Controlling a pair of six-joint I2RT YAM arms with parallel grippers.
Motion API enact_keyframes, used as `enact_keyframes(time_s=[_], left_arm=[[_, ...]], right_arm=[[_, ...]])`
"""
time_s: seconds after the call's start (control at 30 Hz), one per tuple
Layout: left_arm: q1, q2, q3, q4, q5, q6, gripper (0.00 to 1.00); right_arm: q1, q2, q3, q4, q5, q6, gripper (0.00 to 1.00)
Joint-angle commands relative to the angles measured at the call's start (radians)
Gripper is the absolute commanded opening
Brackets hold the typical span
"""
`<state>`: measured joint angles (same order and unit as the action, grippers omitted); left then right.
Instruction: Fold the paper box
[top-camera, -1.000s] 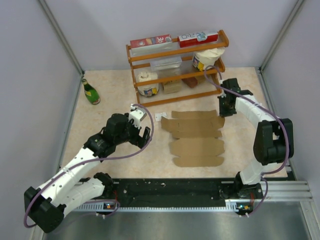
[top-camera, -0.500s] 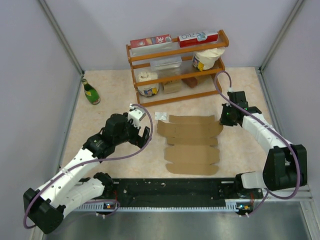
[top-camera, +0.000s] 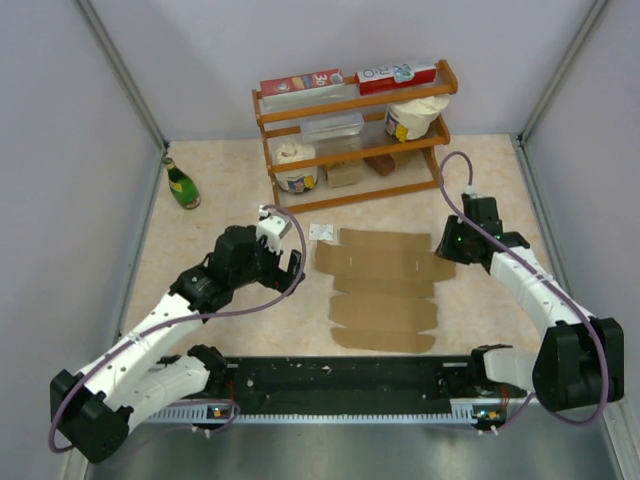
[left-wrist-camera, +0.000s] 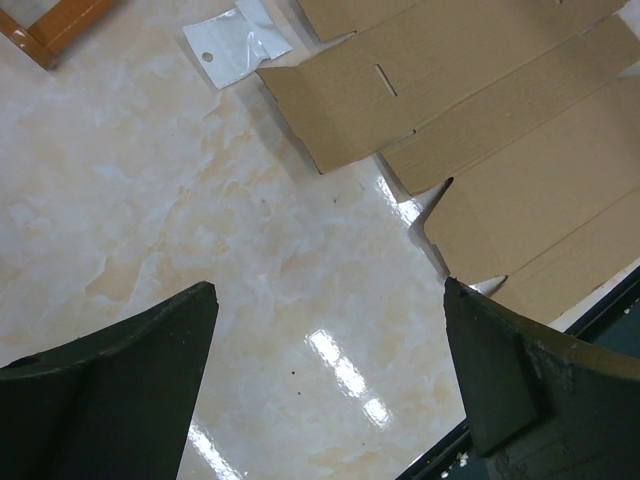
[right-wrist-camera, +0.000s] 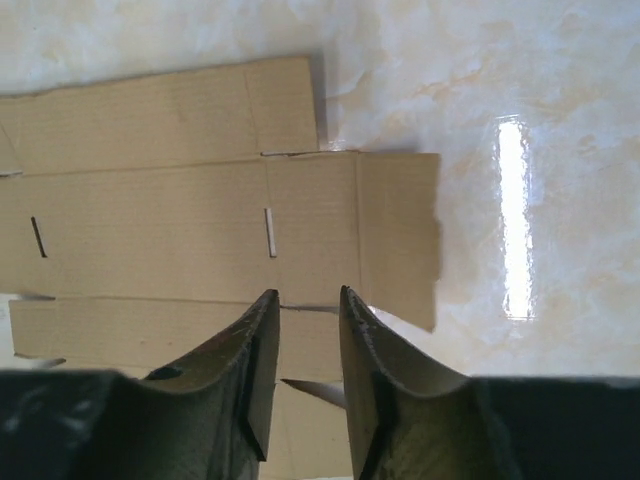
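The paper box (top-camera: 385, 290) is a flat brown die-cut sheet lying on the marbled table, also seen in the left wrist view (left-wrist-camera: 500, 150) and the right wrist view (right-wrist-camera: 150, 230). My right gripper (top-camera: 447, 243) hovers over the sheet's far right corner. Its jaws (right-wrist-camera: 307, 293) stand a narrow gap apart, and only the cardboard below shows between them. My left gripper (top-camera: 287, 256) is just left of the sheet's far left flap. It is wide open (left-wrist-camera: 328, 288) over bare tabletop with nothing between its fingers.
A wooden rack (top-camera: 350, 140) at the back holds red cartons, tubs and a clear box. A green bottle (top-camera: 181, 184) stands at the far left. A small white plastic bag (top-camera: 321, 231) lies by the sheet's far left corner. A black rail (top-camera: 340, 380) runs along the near edge.
The right gripper came nearer, dragging the sheet slightly toward the near edge, then parted its jaws off the cardboard. The left gripper opened a little wider and barely moved.
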<state>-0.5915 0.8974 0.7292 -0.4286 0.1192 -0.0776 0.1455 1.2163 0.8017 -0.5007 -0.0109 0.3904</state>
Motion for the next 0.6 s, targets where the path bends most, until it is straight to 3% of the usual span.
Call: enact_keyframes(time_s=[0.0, 0.17, 0.37, 0.57], left_arm=[[0.004, 0.006, 0.039, 0.091, 0.014, -0.076, 0.99], [0.004, 0.047, 0.090, 0.108, -0.044, -0.117, 0.99], [0.005, 0.012, 0.087, 0.137, -0.226, -0.178, 0.99], [0.028, -0.052, 0.042, 0.139, -0.328, -0.289, 0.99]], right_arm=[[-0.007, -0.061, -0.007, 0.044, -0.044, 0.007, 0.34], [-0.007, -0.133, 0.001, 0.054, -0.044, -0.002, 0.52], [-0.007, -0.202, -0.021, 0.134, -0.023, -0.013, 0.76], [-0.006, -0.144, 0.002, 0.160, 0.002, 0.005, 0.84]])
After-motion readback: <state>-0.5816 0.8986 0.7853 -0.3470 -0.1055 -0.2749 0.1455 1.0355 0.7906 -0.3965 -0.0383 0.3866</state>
